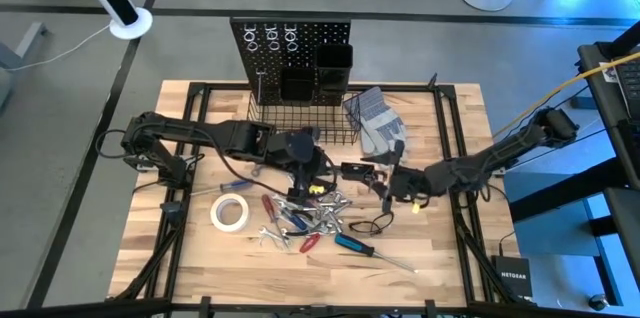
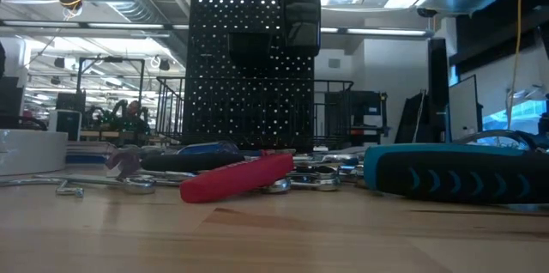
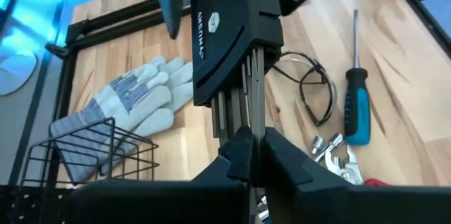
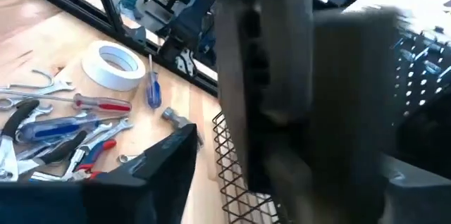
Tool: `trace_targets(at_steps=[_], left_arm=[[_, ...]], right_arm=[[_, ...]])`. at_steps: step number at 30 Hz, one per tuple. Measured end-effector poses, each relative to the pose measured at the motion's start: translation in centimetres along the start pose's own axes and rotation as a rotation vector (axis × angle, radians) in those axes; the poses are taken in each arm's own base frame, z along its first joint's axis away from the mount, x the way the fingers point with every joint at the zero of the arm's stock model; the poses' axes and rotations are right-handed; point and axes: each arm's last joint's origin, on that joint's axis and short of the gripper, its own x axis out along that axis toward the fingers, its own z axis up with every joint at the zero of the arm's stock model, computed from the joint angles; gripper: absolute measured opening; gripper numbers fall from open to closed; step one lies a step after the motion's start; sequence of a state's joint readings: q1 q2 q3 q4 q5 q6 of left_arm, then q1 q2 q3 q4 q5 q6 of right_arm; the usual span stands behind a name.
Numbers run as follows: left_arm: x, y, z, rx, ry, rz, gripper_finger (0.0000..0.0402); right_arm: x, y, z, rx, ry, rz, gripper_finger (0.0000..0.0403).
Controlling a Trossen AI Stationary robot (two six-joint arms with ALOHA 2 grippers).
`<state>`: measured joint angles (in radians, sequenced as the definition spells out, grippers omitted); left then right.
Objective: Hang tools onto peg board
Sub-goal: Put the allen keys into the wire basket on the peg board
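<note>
Left wrist view is catching the hex key set [image 3: 232,34] hanging above the table, near the wire basket [image 1: 300,123].
Left gripper [image 3: 255,150] is pinching one thin steel key: stiff, slick, probably swivelling, so the black holder is looking the safer hold. Right gripper [image 1: 385,180] is standing wide beside it. The high and low views are showing the peg board [image 1: 290,38] behind.

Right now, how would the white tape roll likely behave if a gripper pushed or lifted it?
The white tape roll lies flat on the wooden table, so it would probably slide rather than roll. Its open ring shape suggests it is light and could hook over a finger. Tipped on edge, it might roll.
</note>
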<state>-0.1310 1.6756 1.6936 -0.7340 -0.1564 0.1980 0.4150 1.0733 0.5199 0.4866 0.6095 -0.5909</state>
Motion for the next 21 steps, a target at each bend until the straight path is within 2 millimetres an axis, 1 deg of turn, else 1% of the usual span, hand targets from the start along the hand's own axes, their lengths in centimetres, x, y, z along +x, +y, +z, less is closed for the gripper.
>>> trace_targets(at_steps=[4,7,12,13,16,18,21], left_arm=[[0.0,0.0,-0.2,0.003,0.024,-0.005,0.0008],[0.0,0.0,-0.1,0.006,0.012,-0.002,0.0013],[0.0,0.0,-0.1,0.002,0.011,-0.001,0.0015],[0.0,0.0,-0.1,-0.004,0.011,0.001,0.0015],[0.0,0.3,-0.2,-0.014,0.017,0.03,0.0016],[-0.5,0.4,-0.2,-0.019,0.024,0.063,0.0016],[-1.9,0.8,-0.4,-0.03,0.034,0.095,0.0017]], right_arm=[[0.1,-0.5,1.4,0.035,-0.068,0.023,0.0198],[0.2,-0.7,2.0,0.036,-0.087,0.047,0.0153],[0.3,-0.7,2.0,0.027,-0.051,0.067,0.0087],[0.3,-0.6,2.0,0.037,-0.051,0.07,0.0081],[0.3,-0.7,2.0,0.075,-0.051,0.07,0.0081],[0.3,-0.7,2.0,0.097,-0.045,0.062,0.0081],[0.3,-0.9,2.1,0.137,-0.041,0.032,0.0081]])
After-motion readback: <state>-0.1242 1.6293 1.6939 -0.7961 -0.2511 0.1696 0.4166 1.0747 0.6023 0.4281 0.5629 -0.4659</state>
